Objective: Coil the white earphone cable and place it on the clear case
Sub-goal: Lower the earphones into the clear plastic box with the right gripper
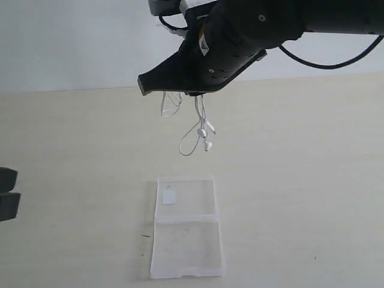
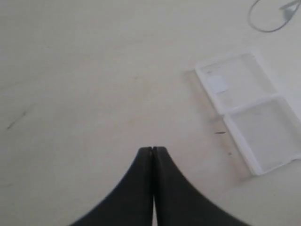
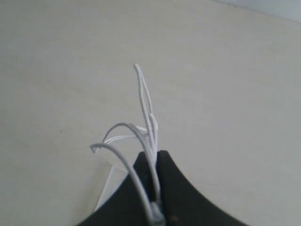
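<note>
The white earphone cable (image 1: 201, 123) hangs in loose loops under my right gripper (image 1: 161, 85), high above the table, with its two earbuds (image 1: 207, 137) dangling at the bottom. In the right wrist view the gripper (image 3: 153, 156) is shut on several strands of the cable (image 3: 146, 106), which stick out past the tips. The clear case (image 1: 187, 231) lies open and flat on the table below, its white label (image 1: 169, 197) on the far half. My left gripper (image 2: 152, 149) is shut and empty, high over bare table, well to the side of the case (image 2: 251, 110).
The pale table top (image 1: 300, 180) runs back to a light wall. A black part of the left arm (image 1: 7, 204) shows at the left edge of the exterior view. A small dark mark (image 1: 146, 236) sits beside the case.
</note>
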Action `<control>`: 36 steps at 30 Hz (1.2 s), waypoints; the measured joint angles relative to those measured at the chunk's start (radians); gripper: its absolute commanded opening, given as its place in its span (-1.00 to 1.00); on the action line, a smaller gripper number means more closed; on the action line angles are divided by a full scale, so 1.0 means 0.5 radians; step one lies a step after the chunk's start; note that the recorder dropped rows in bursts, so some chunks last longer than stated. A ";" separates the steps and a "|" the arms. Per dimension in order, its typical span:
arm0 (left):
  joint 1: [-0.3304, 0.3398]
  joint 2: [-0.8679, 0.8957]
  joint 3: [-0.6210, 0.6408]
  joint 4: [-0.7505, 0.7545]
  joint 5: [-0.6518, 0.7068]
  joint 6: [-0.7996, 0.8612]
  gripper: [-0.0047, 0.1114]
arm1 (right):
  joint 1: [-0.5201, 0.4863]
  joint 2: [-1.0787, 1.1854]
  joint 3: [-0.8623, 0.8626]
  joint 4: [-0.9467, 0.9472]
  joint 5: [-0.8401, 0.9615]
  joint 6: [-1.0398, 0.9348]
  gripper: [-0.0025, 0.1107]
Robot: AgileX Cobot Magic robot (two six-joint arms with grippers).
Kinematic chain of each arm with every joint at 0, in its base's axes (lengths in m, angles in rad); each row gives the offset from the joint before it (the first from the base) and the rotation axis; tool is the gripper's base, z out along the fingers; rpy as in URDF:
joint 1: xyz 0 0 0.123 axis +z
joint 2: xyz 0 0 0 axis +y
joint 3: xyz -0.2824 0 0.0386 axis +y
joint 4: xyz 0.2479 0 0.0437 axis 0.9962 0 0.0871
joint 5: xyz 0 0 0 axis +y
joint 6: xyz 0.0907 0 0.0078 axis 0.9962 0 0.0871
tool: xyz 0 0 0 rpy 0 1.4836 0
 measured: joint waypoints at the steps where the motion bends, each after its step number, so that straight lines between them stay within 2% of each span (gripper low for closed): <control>1: 0.004 -0.025 0.000 0.002 0.048 0.000 -0.92 | 0.000 0.008 0.000 0.016 0.000 0.054 -0.96; 10: 0.004 -0.239 0.058 -0.008 0.307 0.030 -0.92 | 0.014 0.196 0.000 0.325 0.129 0.201 -0.96; 17: 0.004 -0.362 0.216 -0.090 0.319 0.030 -0.92 | 0.055 0.229 0.011 0.380 0.246 0.204 -0.96; 30: 0.004 -0.414 0.247 -0.146 0.319 0.030 -0.92 | 0.100 0.229 0.391 0.626 0.104 0.220 -0.96; 36: 0.004 -0.414 0.247 -0.176 0.311 0.030 -0.92 | 0.100 0.229 0.449 0.642 0.076 0.220 -0.96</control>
